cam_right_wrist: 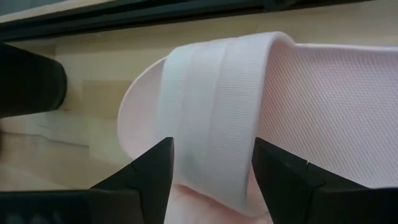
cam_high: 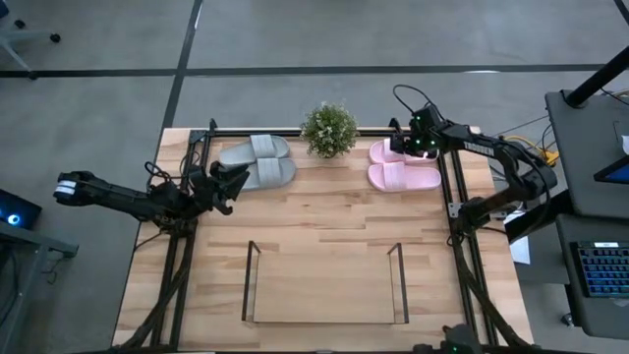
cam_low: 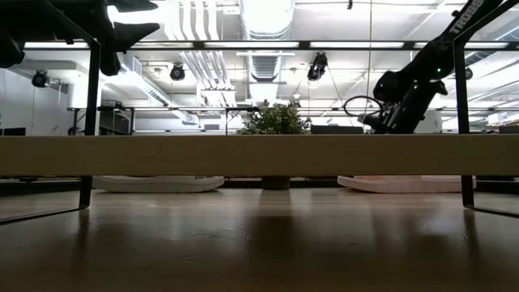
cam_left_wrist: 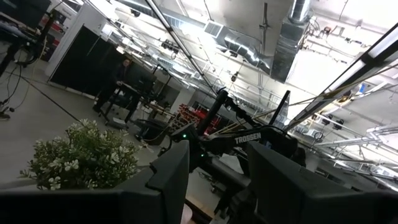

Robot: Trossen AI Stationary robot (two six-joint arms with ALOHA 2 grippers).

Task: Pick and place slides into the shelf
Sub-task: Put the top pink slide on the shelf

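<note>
Two grey slides (cam_high: 257,162) lie side by side on their soles near the table's far edge, left of a potted plant. Two light pink slides (cam_high: 403,167) lie right of it. My left gripper (cam_high: 234,181) is open and held high above the table, just left of the grey pair, with its fingers (cam_left_wrist: 168,180) pointing toward the plant. My right gripper (cam_high: 421,147) is open above the far pink slide (cam_right_wrist: 267,99), one finger on each side of its wide strap (cam_right_wrist: 211,118). The shelf (cam_high: 324,290) stands at the table's near edge with nothing in it. My right gripper comes at the far pink slide's strap from above, with its open fingers (cam_right_wrist: 149,171) lying across the strap, one on each side. I cannot tell whether they touch it. The slide lies flat on the table.
A potted plant (cam_high: 329,129) stands between the two pairs at the far edge. Black frame rails (cam_high: 457,206) run along the table's left and right sides. Bare wood lies between the slides and the shelf. A person (cam_left_wrist: 118,81) stands far off in the room.
</note>
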